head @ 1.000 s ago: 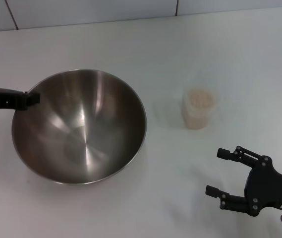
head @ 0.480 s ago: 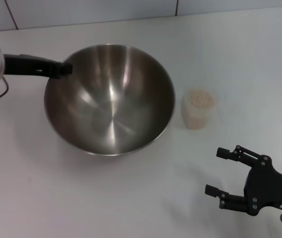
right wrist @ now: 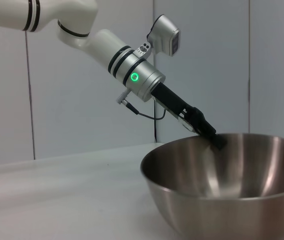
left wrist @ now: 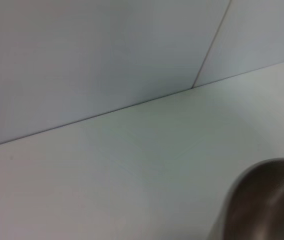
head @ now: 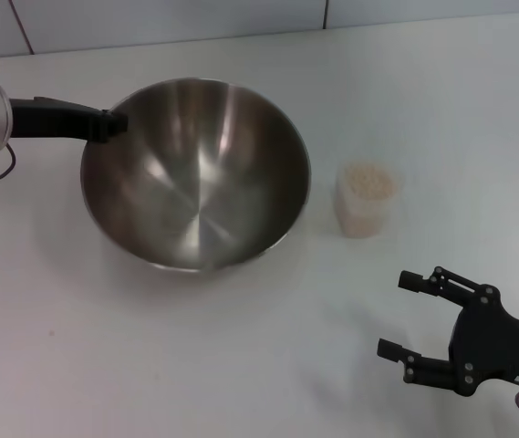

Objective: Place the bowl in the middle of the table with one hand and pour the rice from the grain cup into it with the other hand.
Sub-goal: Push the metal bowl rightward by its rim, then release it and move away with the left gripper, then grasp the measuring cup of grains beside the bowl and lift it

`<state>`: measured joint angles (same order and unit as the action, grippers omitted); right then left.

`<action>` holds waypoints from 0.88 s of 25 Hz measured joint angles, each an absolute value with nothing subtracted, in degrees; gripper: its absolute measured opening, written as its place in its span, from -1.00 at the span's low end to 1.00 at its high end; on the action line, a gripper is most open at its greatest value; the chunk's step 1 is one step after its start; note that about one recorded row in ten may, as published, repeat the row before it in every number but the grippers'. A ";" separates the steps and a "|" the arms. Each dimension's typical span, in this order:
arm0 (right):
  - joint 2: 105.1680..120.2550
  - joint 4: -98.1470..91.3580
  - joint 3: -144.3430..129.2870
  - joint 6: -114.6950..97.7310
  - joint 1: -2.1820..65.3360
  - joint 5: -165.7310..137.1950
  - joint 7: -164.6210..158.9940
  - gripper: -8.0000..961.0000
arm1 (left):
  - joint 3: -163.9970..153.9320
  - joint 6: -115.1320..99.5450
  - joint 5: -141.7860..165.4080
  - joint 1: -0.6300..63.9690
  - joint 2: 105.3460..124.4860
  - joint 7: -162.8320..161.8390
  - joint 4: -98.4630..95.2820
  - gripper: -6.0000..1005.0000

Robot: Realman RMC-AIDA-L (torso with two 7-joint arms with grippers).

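White table (head: 241, 365), bowl (head: 195, 173) near centre.

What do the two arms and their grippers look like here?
The left arm is glossy white with black bands, ending in a silver wrist with a green light ring, a thin dark cable and a grey camera box. Both the left gripper and right gripper are matt black with slim fingers.

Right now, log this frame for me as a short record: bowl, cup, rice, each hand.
bowl: steel bowl, empty, left of table centre
left hand: left hand clamped on the bowl's far-left rim
cup: clear cup upright, right of the bowl, apart from it
rice: rice fills the cup, none poured
right hand: right hand open, near edge, short of the cup
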<state>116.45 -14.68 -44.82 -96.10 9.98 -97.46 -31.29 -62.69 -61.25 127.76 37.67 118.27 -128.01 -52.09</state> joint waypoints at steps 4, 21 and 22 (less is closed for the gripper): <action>116.49 -14.68 -44.80 -96.06 10.02 -97.40 -31.29 0.74 | -62.66 -61.47 127.70 37.54 118.20 -127.27 -52.22 -0.88; 119.13 -11.91 -18.21 -83.84 9.92 -97.35 -34.41 0.74 | -62.34 -88.70 110.89 17.36 118.00 -101.60 -82.25 0.33; 119.13 -11.27 -16.75 -82.51 10.69 -97.32 -34.43 0.74 | -62.15 -89.70 110.81 17.03 118.01 -101.02 -82.16 0.34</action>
<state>119.13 -11.27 -16.75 -82.51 10.69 -97.32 -34.43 -62.15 -89.70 110.81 17.03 118.02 -101.02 -82.16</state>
